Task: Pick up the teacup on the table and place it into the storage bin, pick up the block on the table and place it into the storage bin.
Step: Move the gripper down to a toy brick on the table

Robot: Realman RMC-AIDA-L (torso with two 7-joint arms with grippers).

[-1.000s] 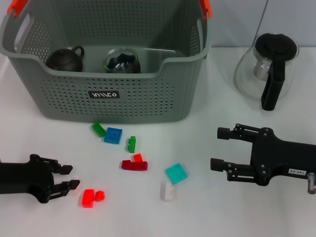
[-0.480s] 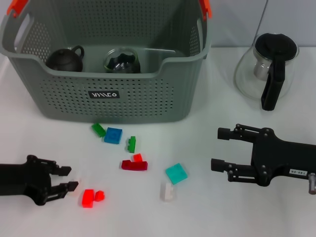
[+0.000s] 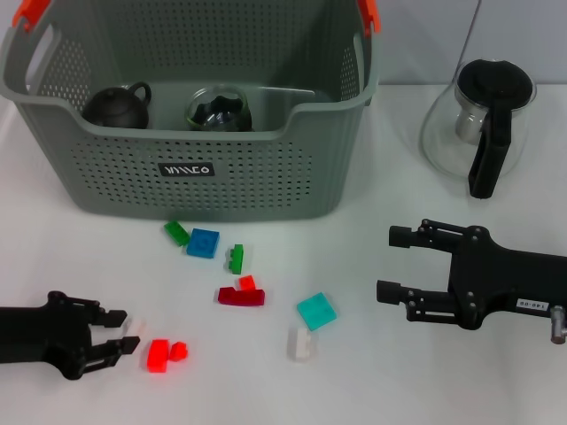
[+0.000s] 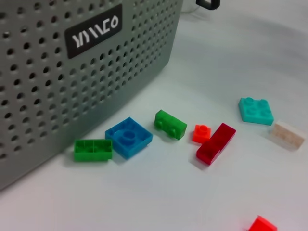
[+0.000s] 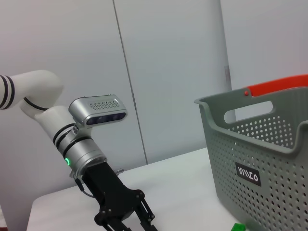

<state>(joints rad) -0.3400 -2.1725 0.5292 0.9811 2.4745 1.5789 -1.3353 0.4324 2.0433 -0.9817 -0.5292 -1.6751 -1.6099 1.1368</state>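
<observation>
The grey perforated storage bin (image 3: 204, 181) stands at the back left, and its labelled wall (image 4: 72, 72) fills part of the left wrist view. Inside it lie a dark brown handled vessel (image 3: 115, 106) and a clear glass one (image 3: 219, 108). No teacup shows on the table. Loose blocks lie in front of the bin: a bright red block (image 3: 158, 354), a teal one (image 3: 316, 312), a white one (image 3: 301, 343), a dark red bar (image 3: 241, 297) and a blue one (image 3: 203, 243). My left gripper (image 3: 118, 330) is open, just left of the bright red block. My right gripper (image 3: 390, 264) hovers open, right of the blocks.
A glass pitcher with a black lid and handle (image 3: 478, 124) stands at the back right. Two green blocks (image 3: 176, 233) (image 3: 236, 258) and a small red one (image 3: 247, 282) lie near the bin's front. The right wrist view shows the left arm (image 5: 91, 159) and the bin (image 5: 269, 159).
My left gripper has drawn back slightly to the left and toward the table's near edge, still open. The right gripper and the blocks have hardly moved.
</observation>
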